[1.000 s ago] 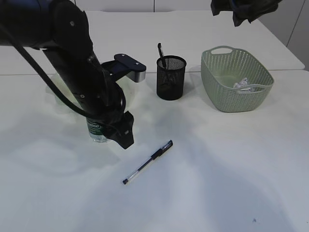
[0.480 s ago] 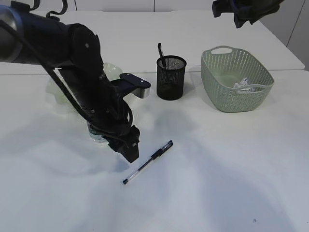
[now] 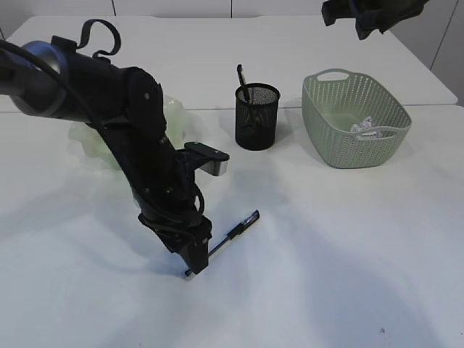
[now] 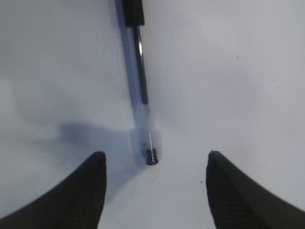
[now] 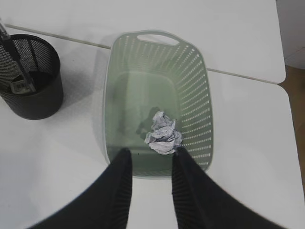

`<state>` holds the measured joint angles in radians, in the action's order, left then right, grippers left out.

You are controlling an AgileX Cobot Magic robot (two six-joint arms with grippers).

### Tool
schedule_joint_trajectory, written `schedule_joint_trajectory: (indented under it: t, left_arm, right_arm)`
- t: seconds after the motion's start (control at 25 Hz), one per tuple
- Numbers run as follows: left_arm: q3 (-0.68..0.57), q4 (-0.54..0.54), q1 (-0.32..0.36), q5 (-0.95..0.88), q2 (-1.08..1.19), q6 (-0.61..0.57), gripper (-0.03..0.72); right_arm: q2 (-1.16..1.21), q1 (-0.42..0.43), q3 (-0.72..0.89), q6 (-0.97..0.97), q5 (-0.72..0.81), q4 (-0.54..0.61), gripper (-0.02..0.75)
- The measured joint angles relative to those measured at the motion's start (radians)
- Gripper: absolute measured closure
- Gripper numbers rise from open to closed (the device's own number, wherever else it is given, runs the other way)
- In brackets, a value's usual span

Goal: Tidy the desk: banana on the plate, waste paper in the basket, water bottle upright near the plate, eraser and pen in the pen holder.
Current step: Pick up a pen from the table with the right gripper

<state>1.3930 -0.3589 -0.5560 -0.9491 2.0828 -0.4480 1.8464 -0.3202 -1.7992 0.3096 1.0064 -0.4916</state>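
A thin pen lies flat on the white table, toward its near edge. The left end effector hangs over the clear end, jaws spread and empty. Light, stiff and likely slippery, the pen seems best pinched across mid-barrel.

An office-like desk: white table, mesh pen holder, basket.

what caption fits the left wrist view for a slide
Open left gripper poised over the rear end of the pen lying on the table.
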Motion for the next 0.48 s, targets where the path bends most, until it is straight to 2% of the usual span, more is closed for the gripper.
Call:
schedule_joint_trajectory:
  t: [0.32,0.48]
  left_arm:
    - [0.001,0.000,-0.048,-0.006,0.008,-0.009,0.222]
    - [0.001,0.039,-0.068,-0.004,0.017,-0.011,0.222]
  right_arm:
    - [0.000,0.000,0.000,0.000,-0.028,-0.008,0.519]
    - [0.000,0.000,0.000,0.000,-0.039,-0.013,0.519]
